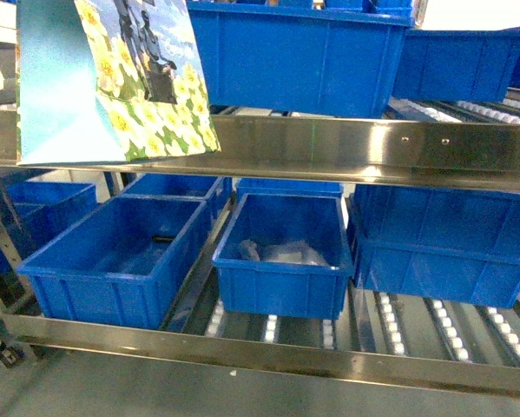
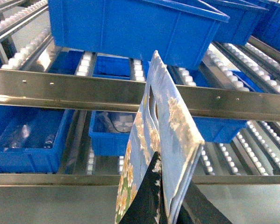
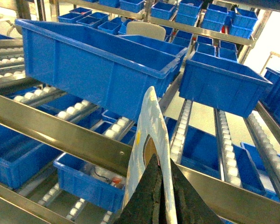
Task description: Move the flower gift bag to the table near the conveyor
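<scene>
The flower gift bag [image 1: 112, 78] hangs at the upper left of the head view, in front of the conveyor's top steel rail [image 1: 346, 143]. Its face shows white-yellow flowers and a dark figure. In the left wrist view my left gripper [image 2: 170, 186] is shut on the lower edge of the flower gift bag [image 2: 172, 116], which stands up before the conveyor [image 2: 83, 88]. My right gripper [image 3: 162, 161] is shut on the same gift bag [image 3: 151, 121], seen edge-on with a cut-out handle; its face is hidden. Neither gripper shows in the head view. The table is out of view.
Blue plastic bins sit on the roller shelves: a large one above [image 1: 299, 52], another at the upper right [image 1: 468, 61], and several below [image 1: 112, 252] [image 1: 281, 261] [image 1: 442, 243]. A steel front rail [image 1: 268, 352] runs along the bottom. More bins fill racks behind [image 3: 214, 14].
</scene>
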Available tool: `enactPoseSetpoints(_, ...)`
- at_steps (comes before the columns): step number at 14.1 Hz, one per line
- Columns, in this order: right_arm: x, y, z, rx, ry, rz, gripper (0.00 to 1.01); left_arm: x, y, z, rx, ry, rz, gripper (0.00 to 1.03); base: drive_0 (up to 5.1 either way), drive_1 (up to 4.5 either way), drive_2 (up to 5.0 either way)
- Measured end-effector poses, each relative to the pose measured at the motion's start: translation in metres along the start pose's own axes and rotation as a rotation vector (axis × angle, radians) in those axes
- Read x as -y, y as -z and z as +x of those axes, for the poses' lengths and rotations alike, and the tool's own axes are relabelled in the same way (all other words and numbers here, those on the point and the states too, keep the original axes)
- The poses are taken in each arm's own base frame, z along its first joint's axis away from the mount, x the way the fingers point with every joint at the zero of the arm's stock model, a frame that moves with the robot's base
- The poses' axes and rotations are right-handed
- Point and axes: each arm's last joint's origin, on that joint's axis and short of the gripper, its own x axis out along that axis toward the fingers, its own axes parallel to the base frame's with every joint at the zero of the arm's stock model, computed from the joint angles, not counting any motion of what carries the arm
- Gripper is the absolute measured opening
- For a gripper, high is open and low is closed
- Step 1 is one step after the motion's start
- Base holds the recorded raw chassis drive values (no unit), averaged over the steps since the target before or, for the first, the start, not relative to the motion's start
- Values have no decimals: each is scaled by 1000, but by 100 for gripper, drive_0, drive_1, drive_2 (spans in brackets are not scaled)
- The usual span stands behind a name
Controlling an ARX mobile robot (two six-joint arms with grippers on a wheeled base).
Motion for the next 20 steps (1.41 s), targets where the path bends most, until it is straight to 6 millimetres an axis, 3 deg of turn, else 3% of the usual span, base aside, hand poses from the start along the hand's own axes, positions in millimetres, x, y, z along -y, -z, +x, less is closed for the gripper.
enactPoseSetpoints(20,-1,0,0,1,-3,-1,2,1,0,0,2,3,1,2,-500,242,242)
